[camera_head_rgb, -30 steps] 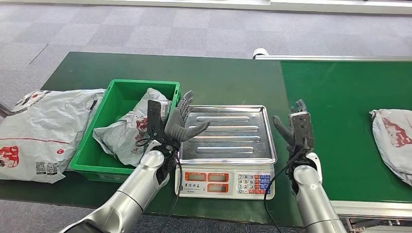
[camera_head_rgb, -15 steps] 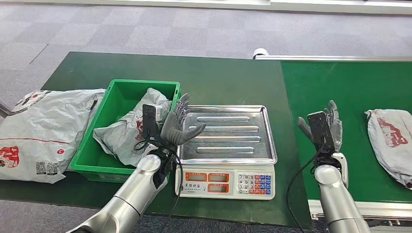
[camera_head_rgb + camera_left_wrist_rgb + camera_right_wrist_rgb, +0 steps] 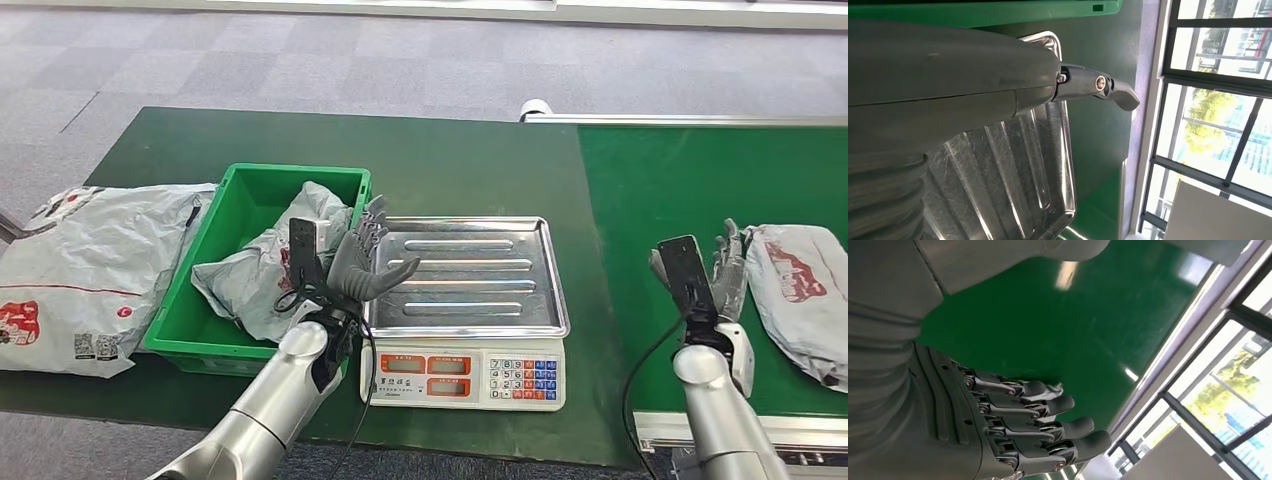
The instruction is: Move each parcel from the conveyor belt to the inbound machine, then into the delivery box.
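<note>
The right hand (image 3: 725, 265), fingers spread and holding nothing, hovers just beside the parcel (image 3: 805, 295) on the belt (image 3: 700, 170); the left hand (image 3: 360, 265), also spread, hovers at the scale (image 3: 465, 290).

A green-topped bench (image 3: 430, 160) fills the middle of the head view, its far edge running across from ten to one o'clock. Beyond it, toward twelve o'clock, lies a floor of grey carpet tiles (image 3: 300, 60) in a checkered pattern. In the wrist views, tall windows with dark frames (image 3: 1218, 85) show sunlit trees (image 3: 1243, 375) outside, and a pale panel (image 3: 1218, 210) stands just beside the glass.
</note>
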